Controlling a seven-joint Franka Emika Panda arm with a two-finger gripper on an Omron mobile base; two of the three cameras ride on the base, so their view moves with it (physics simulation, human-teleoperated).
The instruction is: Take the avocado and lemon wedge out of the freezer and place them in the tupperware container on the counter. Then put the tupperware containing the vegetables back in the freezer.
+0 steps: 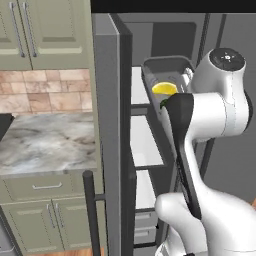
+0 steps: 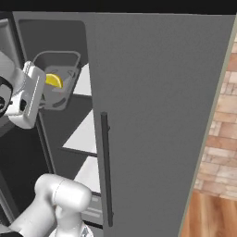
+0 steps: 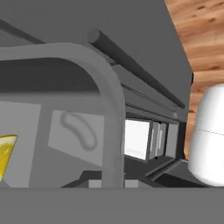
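Observation:
The dark-grey tupperware container hangs tilted in the open freezer, level with its upper white shelf. Inside it lies the yellow lemon wedge. A sliver of the green avocado shows just below the wedge, at the edge of my arm. In the right base view my gripper sits at the near rim of the tupperware container and is shut on it, with the lemon wedge beside it. The hand view has the container's rim close up and the lemon wedge at far left.
The door to my right is shut, its dark bar handle facing me. Another door edge with a handle stands on the left. The counter lies beyond it. Grey drawers sit under the shelves.

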